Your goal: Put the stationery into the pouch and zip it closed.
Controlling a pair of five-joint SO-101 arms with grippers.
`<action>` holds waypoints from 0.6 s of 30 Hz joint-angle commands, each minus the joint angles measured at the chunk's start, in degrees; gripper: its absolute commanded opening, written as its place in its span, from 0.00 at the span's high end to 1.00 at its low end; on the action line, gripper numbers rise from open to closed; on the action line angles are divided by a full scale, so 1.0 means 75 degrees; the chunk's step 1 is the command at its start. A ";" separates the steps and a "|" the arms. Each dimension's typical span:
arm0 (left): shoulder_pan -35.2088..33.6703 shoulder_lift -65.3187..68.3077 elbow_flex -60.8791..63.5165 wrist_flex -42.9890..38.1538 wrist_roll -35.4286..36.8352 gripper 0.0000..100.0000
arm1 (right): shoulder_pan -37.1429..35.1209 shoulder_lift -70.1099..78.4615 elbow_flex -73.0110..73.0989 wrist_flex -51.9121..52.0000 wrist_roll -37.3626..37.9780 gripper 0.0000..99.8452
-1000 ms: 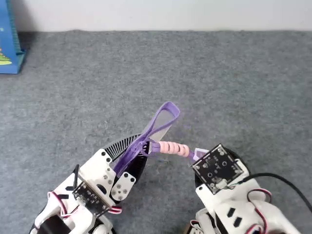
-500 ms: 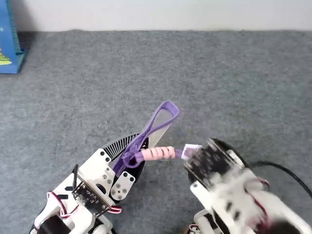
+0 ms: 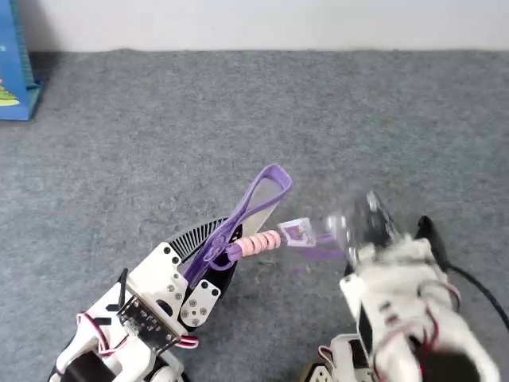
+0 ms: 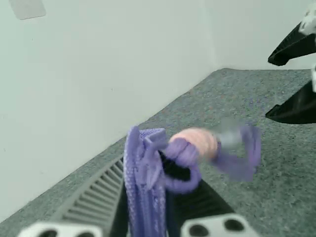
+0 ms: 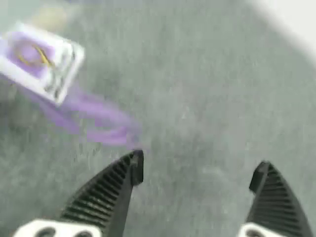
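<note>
Closest to me, the left end effector (image 3: 211, 255) is clamped on the low end of one purple pouch (image 3: 253, 205). One finger is on each side of the cloth. In the left wrist view, the pouch (image 4: 142, 183) stands up thin and on its edge right between the two black fingers. From there the pouch slants up and away from the arm, and its far end makes a small loop. It does not touch the table (image 3: 143, 135).

One pink curly cord (image 3: 259, 243) sticks out from the side of the pouch, just past the left end effector. It points toward the other arm. At the end of the cord there is one small white and purple tag (image 3: 296, 233). One thin purple ribbon (image 3: 328, 252) trails on from the tag.

The right end effector (image 5: 197, 170) is wide open, with nothing between its two black fingers. It is down over the grey table, a little way from the pouch. In the right wrist view the ribbon (image 5: 96, 121) ends just beside the tip of one finger (image 5: 126, 177). I cannot tell if they touch. The tag (image 5: 42, 61) lies farther out on the same side.

So there are two end effectors, one pouch, one cord, one tag and one ribbon.

Far off, one blue box (image 3: 14, 68) stands at the back edge of the table, against the white wall (image 3: 262, 22).
</note>
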 commanded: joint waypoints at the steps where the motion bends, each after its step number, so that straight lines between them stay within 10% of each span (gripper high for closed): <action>1: -0.0082 -0.0082 0.0217 0.0117 0.0082 0.99 | -0.0568 -0.0639 -0.0270 0.0322 -0.0047 0.66; 18: -0.0094 -0.0082 0.0733 -0.0469 0.0059 0.99 | -0.5632 -0.0791 -0.0856 0.0311 -0.1641 0.72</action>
